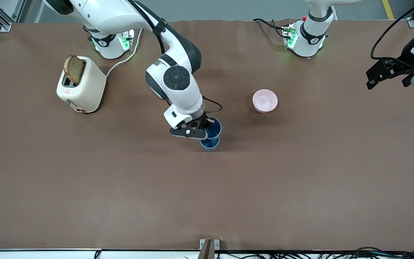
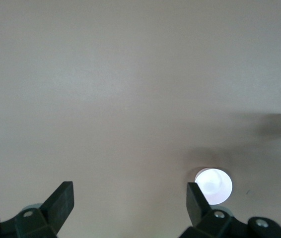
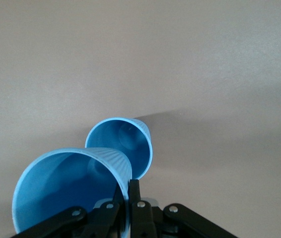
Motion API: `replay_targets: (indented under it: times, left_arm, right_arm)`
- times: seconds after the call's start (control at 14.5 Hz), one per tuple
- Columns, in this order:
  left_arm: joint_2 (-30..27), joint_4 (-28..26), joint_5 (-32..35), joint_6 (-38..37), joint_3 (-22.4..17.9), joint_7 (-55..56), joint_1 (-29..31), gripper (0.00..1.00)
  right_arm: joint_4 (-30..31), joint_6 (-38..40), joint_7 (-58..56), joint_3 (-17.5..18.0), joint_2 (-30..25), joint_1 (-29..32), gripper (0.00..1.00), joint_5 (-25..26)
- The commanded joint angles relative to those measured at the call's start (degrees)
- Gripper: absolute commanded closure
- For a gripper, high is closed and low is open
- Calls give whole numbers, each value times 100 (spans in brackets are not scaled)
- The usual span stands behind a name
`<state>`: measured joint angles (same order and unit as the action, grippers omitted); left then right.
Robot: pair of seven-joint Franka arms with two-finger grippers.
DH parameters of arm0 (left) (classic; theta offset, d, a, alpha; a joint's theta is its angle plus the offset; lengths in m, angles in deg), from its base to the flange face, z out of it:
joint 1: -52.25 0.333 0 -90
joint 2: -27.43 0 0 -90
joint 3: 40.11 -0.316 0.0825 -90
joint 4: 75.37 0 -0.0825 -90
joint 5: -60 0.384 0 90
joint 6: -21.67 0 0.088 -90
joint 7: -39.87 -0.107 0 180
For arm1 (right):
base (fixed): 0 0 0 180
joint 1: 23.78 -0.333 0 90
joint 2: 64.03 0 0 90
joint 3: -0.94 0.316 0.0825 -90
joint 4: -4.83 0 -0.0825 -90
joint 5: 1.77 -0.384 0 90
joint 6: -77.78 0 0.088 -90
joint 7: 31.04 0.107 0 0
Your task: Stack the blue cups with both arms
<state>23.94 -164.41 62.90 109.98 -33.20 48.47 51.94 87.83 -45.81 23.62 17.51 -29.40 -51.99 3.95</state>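
My right gripper (image 1: 207, 126) is shut on the rim of one blue cup (image 1: 215, 128) and holds it up over the middle of the table. In the right wrist view its jaws pinch that cup's wall (image 3: 125, 191), one finger inside and one outside. The second blue cup (image 1: 210, 144) stands upright on the table just below it, partly under the held cup; it also shows in the right wrist view (image 3: 123, 144). My left gripper (image 1: 386, 73) is open and empty, up in the air at the left arm's end of the table; its fingers (image 2: 61, 201) stand wide apart.
A pink bowl (image 1: 265, 100) sits between the cups and the left arm's base, also in the left wrist view (image 2: 213, 185). A cream toaster (image 1: 81, 84) with a slice of bread stands near the right arm's base, its cord running to the back.
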Motion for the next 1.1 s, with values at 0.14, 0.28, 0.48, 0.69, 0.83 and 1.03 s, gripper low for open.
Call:
replay_targets:
  times: [0.14,0.28,0.48,0.69,0.83,1.03]
  left_arm:
    - [-73,-86,-97,-33,-14,-86,-48,0]
    - [-82,-95,-88,-33,-5,-104,-56,0]
    - [-73,-95,-105,-33,30,-235,-56,0]
    - [-64,-104,-185,-121,30,-455,-48,0]
    - [-64,-104,-193,-156,21,-508,-48,0]
    - [-64,-113,-193,-191,30,-517,-48,0]
  right_arm:
    - [-118,1,97,-13,61,-45,98,157]
    - [-109,1,97,-13,61,-27,98,279]
    - [-100,1,106,-22,70,-45,98,385]
    - [-100,-7,115,-22,123,-54,96,429]
    - [-100,-16,132,-22,167,-45,88,526]
    - [-109,-16,132,-13,167,-36,21,526]
